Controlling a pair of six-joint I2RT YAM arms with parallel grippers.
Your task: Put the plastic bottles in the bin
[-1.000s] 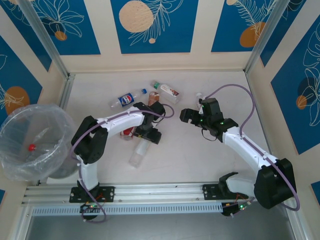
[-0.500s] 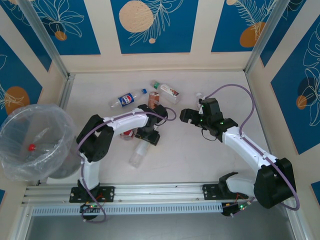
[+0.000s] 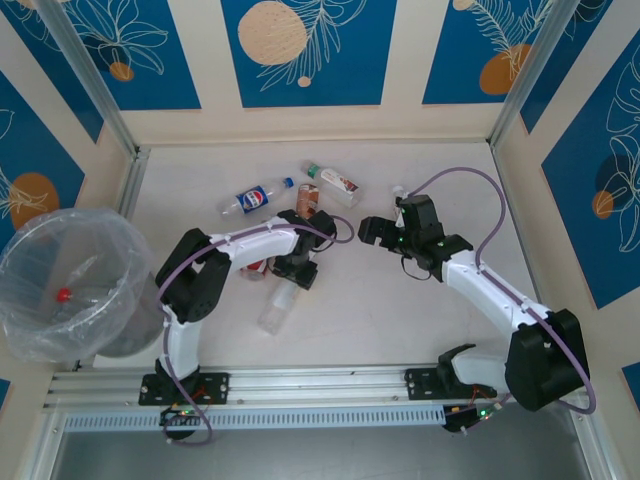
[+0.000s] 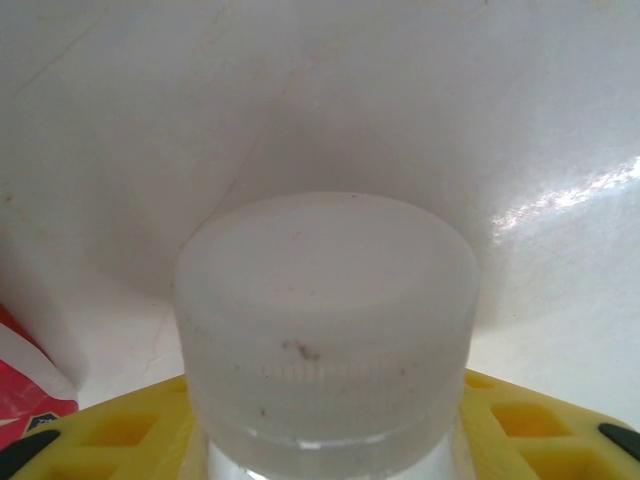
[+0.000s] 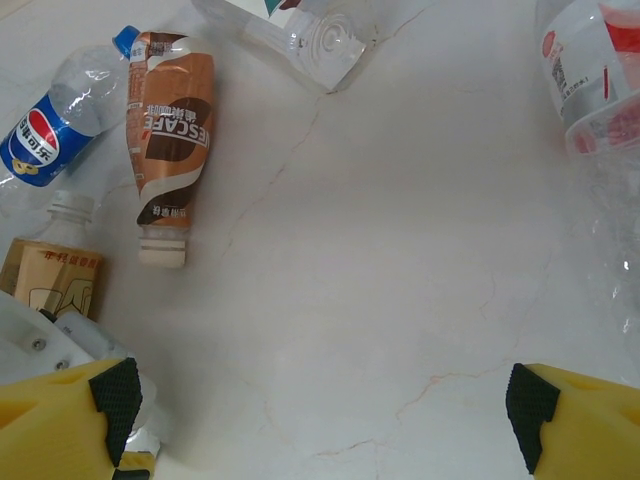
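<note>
Centrally, the left end effector sits low among the small clear plastic bottles scattered on the pale, marble-patterned table. Its wrist camera faces the white ribbed screw cap of one clear bottle, which lies between the yellow fingers. You cannot tell from these views whether the pads bear on it yet. A red-and-white label lies just beside the cap.

The right end effector hangs wide open and empty over bare table. Toward the left of its wrist view lie a brown-labelled coffee bottle, a blue-labelled cola bottle and a tan-labelled bottle with a white cap.

The large round bin lined with a crinkly transparent bag stands at the far left, well apart from the cluster. One red-capped bottle already lies inside it.

Expect these bottles to be light and apparently empty. The thin walls will likely dent under a firm squeeze, and the smooth round sides can slip or roll away from a closing pad. The neck and cap are the stiffest part, so take hold there. Otherwise grip across the labelled middle, where the film may give some friction. A bottle held by the cap would hang and could swing, so carry it gently. The bin mouth is much wider than any bottle, so the release should need little aim.
</note>
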